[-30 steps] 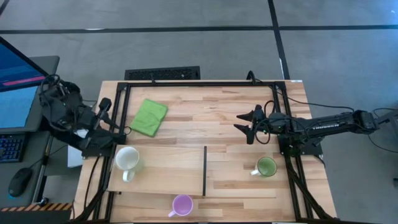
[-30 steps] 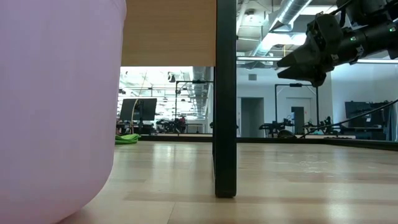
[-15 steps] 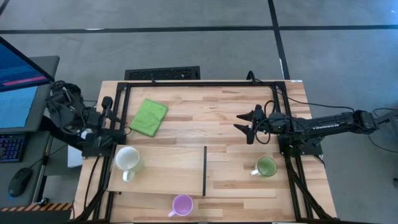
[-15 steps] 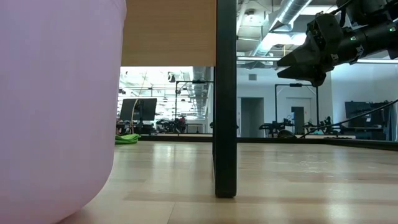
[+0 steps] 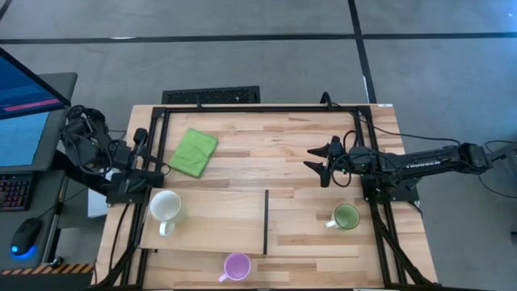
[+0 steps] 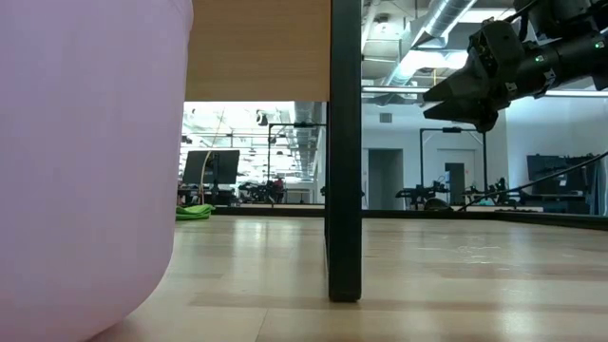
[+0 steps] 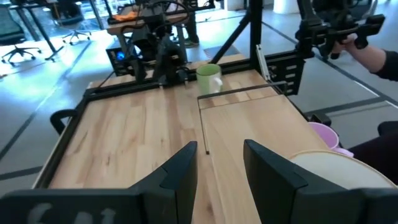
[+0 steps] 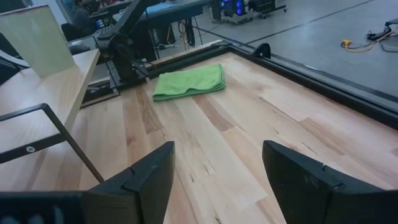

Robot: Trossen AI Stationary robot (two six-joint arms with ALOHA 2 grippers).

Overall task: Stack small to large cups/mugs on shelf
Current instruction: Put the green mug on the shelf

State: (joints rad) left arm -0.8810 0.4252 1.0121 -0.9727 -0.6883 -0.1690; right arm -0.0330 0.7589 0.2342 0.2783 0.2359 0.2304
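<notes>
A white mug (image 5: 166,208) stands on the left end of the pale shelf (image 5: 218,222). The shelf is a board carried on a dark upright strip (image 6: 344,152). A green mug (image 5: 346,217) stands on the tabletop to the right of the shelf. A light purple mug (image 5: 237,266) stands near the table's front edge. My left gripper (image 5: 157,168) hovers open just beyond the white mug, whose rim (image 7: 333,168) shows beside its fingers. Nothing is between those fingers. My right gripper (image 5: 309,158) hangs open above the table's right half, clear of everything.
A folded green cloth (image 5: 194,152) lies at the far left of the table. A black frame (image 5: 258,109) runs around the tabletop. A person's hand (image 7: 373,53) shows beyond the table's edge. Bare wood lies between the cloth and my right gripper.
My left gripper has sunk a little and tipped slightly beside the white mug, then held still. Its fingers have stayed open. The mugs, the shelf and my right arm have not moved.
</notes>
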